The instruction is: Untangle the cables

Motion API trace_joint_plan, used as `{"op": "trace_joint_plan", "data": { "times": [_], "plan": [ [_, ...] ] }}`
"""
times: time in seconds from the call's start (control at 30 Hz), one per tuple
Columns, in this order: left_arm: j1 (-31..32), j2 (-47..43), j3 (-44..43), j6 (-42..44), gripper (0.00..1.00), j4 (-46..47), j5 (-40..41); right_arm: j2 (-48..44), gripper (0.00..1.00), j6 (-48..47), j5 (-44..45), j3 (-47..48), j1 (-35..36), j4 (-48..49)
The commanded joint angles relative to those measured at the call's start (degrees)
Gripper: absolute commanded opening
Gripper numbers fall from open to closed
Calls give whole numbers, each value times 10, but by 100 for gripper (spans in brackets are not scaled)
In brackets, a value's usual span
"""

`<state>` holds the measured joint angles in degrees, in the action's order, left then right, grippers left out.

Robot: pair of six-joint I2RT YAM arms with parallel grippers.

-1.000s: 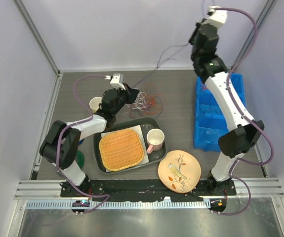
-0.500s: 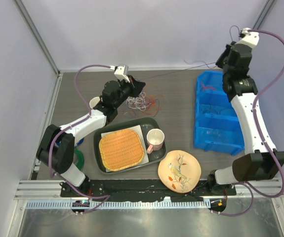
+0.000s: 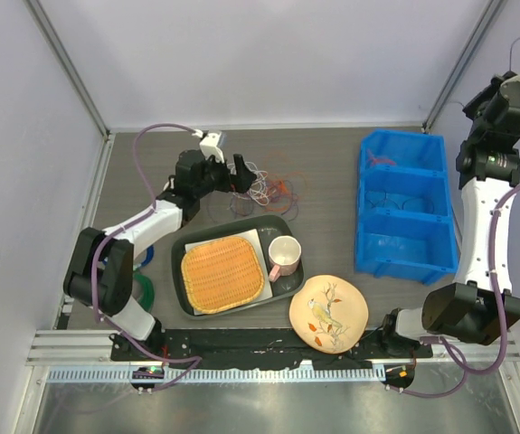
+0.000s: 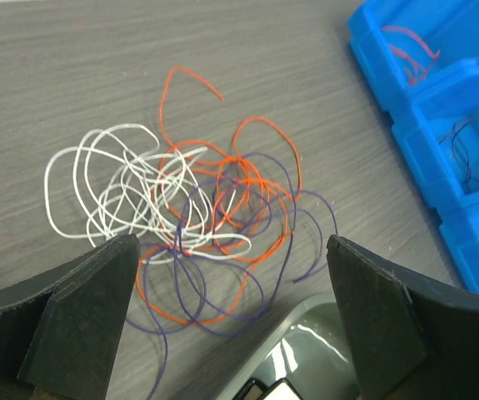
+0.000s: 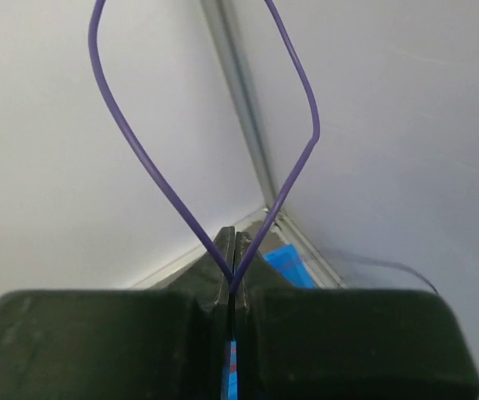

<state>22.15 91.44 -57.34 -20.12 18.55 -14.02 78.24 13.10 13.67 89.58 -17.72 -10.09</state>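
We judge the cables [image 4: 197, 217] light and limp; take one outer loop. Our left gripper [image 4: 231, 254] stands open; our right gripper [image 5: 232, 243] pinches a purple wire [image 5: 314, 129].

The grey wood-grain table [image 3: 332, 163] carried a loose bunch of thin cables [image 3: 264, 185] at upper centre, a dark tray [image 3: 282, 221] just below it, a blue bin [image 3: 401, 251] at the right, and a painted plate [image 3: 328, 312] at lower centre.

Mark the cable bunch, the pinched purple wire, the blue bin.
cable bunch [image 4: 222, 196]: left wrist view, central knot.
purple wire [image 5: 313, 137]: right wrist view, loop's right bend.
blue bin [image 3: 363, 217]: top external view, left wall.
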Motion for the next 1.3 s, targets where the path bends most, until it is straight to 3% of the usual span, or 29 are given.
{"op": "trace_joint_plan", "data": {
  "times": [0.0,0.33,0.63,0.83,1.27],
  "plan": [
    [10,-18,-22,25,100,-40,7,-15,1,3,-60,43,8,54],
    [10,-66,-49,-17,100,-127,28,-30,1,5,-63,60,8,31],
    [11,-152,-4,-47,100,-160,15,-69,1,18,-66,-96,8,114],
    [11,-181,28,-67,100,-180,29,-76,1,53,-16,-124,8,105],
    [11,-212,69,-79,100,-199,39,-168,1,119,22,-294,8,137]
  ]
}}
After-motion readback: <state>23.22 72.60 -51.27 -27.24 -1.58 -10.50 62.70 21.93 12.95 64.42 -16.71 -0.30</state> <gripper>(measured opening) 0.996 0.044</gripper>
